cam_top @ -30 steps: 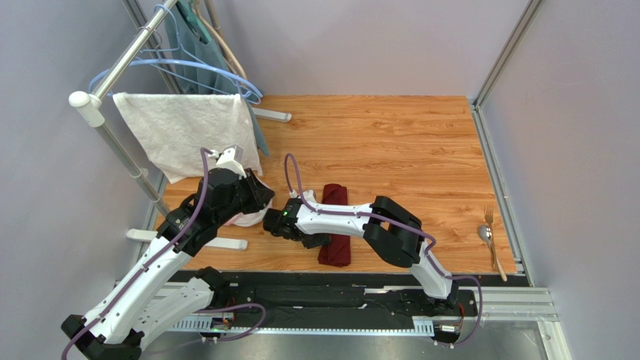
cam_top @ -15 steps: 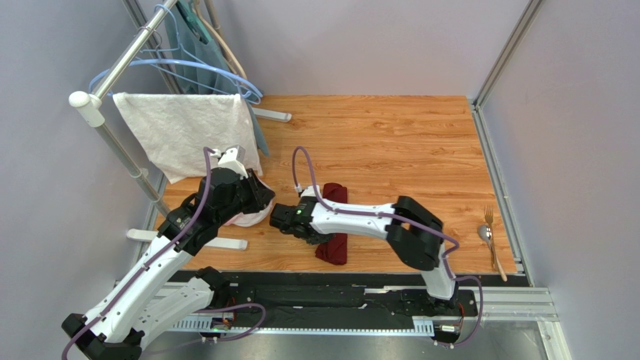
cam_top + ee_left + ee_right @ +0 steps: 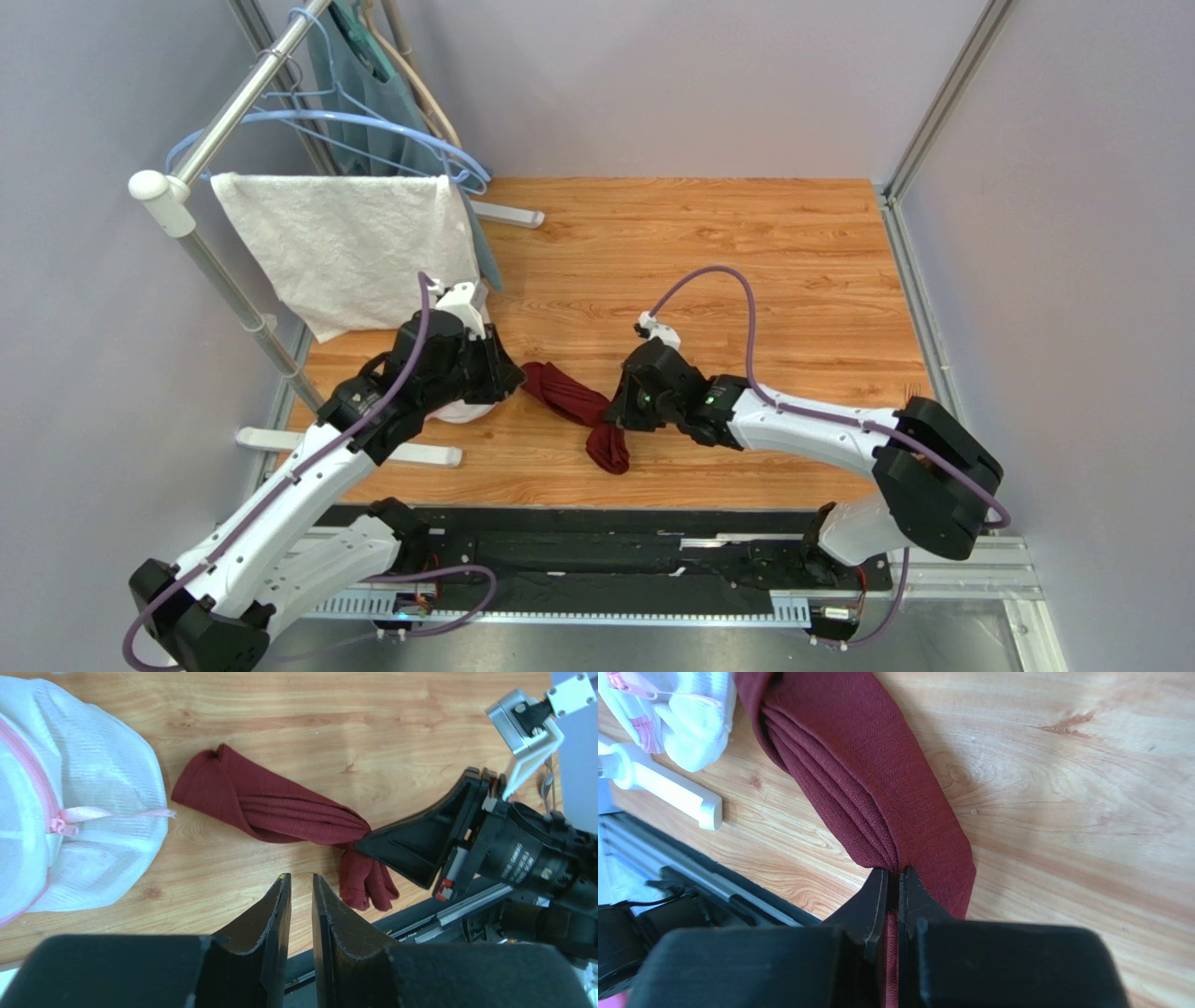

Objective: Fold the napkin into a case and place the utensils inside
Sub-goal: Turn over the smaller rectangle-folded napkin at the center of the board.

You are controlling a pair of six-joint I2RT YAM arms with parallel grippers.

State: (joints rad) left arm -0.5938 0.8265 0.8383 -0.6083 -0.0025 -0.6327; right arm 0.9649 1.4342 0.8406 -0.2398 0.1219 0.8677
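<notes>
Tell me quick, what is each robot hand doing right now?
Left gripper: a little open, holding nothing.
Right gripper: shut, pinching the napkin.

Wooden table (image 3: pixel 758 266): napkin (image 3: pixel 568 396), maybe laundry bag (image 3: pixel 77 805)

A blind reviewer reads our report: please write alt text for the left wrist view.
The right gripper pinches one end of the bunched maroon napkin on the wooden table. A white mesh bag with a pink zipper lies at image left; the left gripper, jaws slightly apart and empty, hovers in the foreground.
</notes>
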